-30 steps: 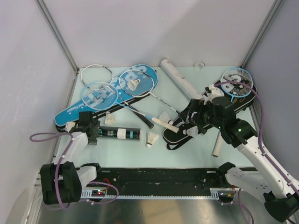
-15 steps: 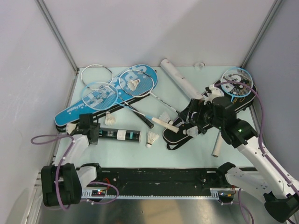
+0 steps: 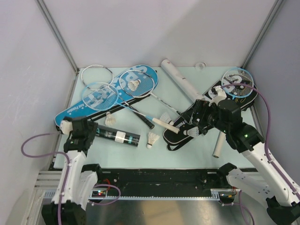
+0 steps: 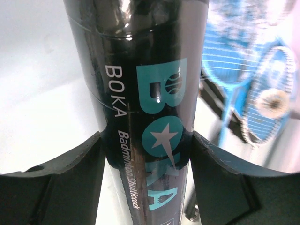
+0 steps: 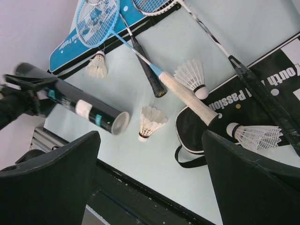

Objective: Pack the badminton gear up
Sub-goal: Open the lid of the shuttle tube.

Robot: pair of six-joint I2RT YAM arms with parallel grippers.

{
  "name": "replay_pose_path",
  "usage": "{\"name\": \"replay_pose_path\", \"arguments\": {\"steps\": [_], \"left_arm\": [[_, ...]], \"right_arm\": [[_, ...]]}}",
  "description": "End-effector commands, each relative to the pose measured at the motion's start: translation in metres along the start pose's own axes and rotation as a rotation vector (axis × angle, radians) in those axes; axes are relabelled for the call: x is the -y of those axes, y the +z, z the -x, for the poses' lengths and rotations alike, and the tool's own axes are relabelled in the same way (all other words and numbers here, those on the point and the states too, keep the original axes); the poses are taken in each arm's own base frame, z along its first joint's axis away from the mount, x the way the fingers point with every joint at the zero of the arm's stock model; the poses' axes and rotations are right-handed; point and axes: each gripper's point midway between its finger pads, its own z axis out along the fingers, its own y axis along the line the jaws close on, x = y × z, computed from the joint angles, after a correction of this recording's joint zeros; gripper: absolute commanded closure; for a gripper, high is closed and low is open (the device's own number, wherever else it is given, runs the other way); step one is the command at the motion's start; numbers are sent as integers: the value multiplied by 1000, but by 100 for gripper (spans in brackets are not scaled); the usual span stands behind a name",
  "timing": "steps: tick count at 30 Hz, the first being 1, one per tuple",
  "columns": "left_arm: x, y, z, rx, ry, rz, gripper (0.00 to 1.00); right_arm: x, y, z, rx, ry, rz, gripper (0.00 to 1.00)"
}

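Note:
My left gripper (image 3: 80, 131) is shut on the left end of the black BOKA shuttle tube (image 3: 118, 136); in the left wrist view the tube (image 4: 150, 84) fills the gap between both fingers (image 4: 70, 178). The tube's open end faces a loose shuttlecock (image 3: 153, 139). My right gripper (image 3: 200, 123) is open and empty, hovering over the black cover (image 3: 187, 125). The right wrist view shows the tube (image 5: 89, 112), the shuttlecock (image 5: 151, 122), two more shuttlecocks (image 5: 192, 77) (image 5: 255, 136) and a white racket grip (image 5: 187, 96). Rackets (image 3: 101, 93) lie on the blue cover (image 3: 70, 115).
A white tube (image 3: 182, 83) lies at the back. A light-blue racket head (image 3: 237, 82) rests on the black cover's far end. Other shuttlecocks lie at the left (image 3: 110, 119) and on the blue cover (image 3: 134, 85). A white grip (image 3: 218, 143) sits right of the right gripper.
My left arm has risen with the black tube in its grip; the tube now lies slanted. My right gripper has shifted slightly.

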Motion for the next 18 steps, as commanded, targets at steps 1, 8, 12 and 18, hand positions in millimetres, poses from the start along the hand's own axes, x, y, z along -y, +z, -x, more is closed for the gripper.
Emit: {"name": "replay_pose_path", "arguments": {"steps": [1, 8, 12, 18], "left_arm": [[75, -64, 47, 126, 161, -302, 66], [159, -143, 34, 51, 515, -702, 62], [190, -185, -17, -67, 844, -931, 60], [180, -213, -82, -206, 1170, -1085, 61]], "right_arm": [[0, -2, 13, 49, 19, -17, 5], [-24, 8, 33, 68, 26, 69, 6], [-45, 10, 63, 131, -39, 140, 7], [-96, -8, 100, 208, -179, 357, 14]]}}
